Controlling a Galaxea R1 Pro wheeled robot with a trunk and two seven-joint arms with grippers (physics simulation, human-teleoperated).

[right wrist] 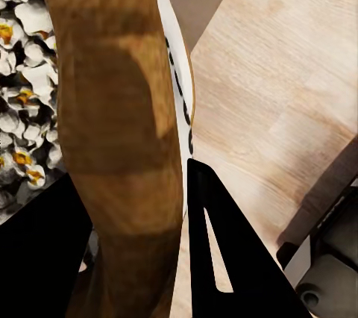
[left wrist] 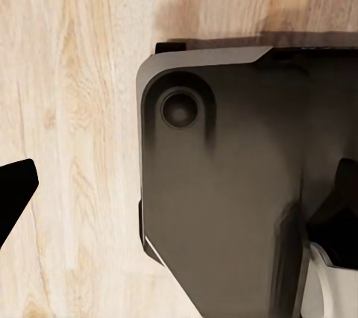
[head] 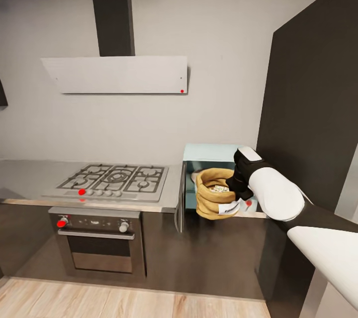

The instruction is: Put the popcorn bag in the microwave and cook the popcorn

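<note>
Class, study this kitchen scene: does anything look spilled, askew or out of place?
Nothing is spilled. The tan paper popcorn bag, full of white popped kernels, hangs in the right gripper, which pinches its rim, at the open front of the pale mint-blue microwave, whose door stands wide open.

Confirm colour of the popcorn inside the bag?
White with yellow-orange centres: popcorn in the popcorn bag, clearest in right wrist view.

We see the hob [head: 113, 180] set in the surface [head: 25, 173], with the oven [head: 97, 241] below it. To its right the microwave [head: 209, 154] stands open, the popcorn bag [head: 214, 201] at its mouth.
</note>
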